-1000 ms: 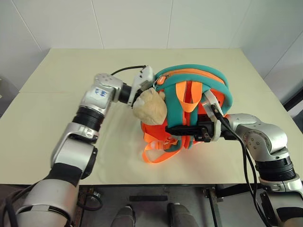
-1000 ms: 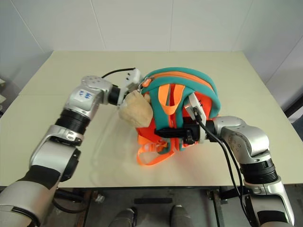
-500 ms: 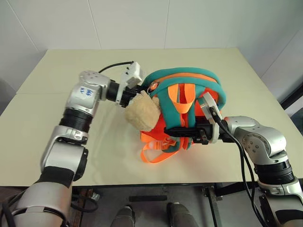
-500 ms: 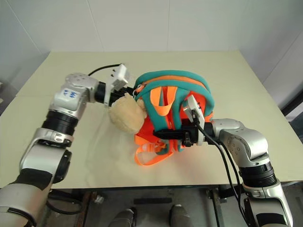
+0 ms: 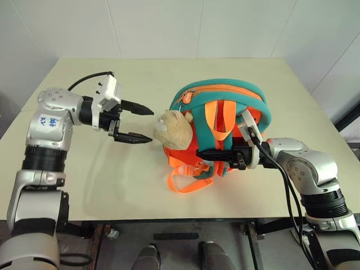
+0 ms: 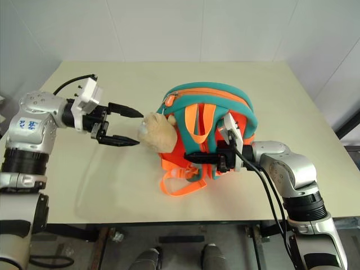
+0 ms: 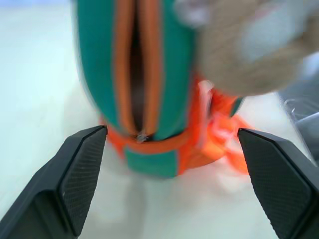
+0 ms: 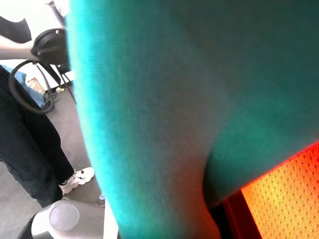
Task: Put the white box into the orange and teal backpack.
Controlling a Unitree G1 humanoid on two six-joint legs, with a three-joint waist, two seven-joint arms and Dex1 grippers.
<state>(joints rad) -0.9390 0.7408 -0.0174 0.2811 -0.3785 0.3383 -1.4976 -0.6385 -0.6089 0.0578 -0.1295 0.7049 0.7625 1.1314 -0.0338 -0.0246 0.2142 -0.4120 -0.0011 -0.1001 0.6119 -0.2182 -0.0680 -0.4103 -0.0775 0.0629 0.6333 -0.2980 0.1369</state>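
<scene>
The orange and teal backpack (image 5: 225,126) is stood on the pale table (image 5: 112,180), straps facing the camera, orange webbing loops spilled onto the tabletop at its base; a tan plush charm (image 5: 171,128) is hung off its left side, directly between the bag and the left gripper (image 5: 144,125).

The left gripper is held level just left of the plush, apart from it; its 2 black fingers are spread wide with nothing between them; in the left wrist view the bag's orange-edged zip slot (image 7: 135,64) is seen ahead of the fingers (image 7: 75,174), parted only to a narrow dark gap, with the plush blurred beside it.

The right gripper (image 5: 205,154) is reached in from the right across the bag's front; its fingers are pressed together, pinched on a teal shoulder strap (image 5: 198,118) low on the backpack; teal fabric and orange mesh are seen right up against the right wrist camera.

The white box cannot be made out; whether it is inside the bag cannot be told.

In the right wrist view a person's dark trouser leg and white shoe (image 8: 77,179) are seen on the floor beyond the table.

Small blue lettering is seen on the left forearm; too small to be read.
</scene>
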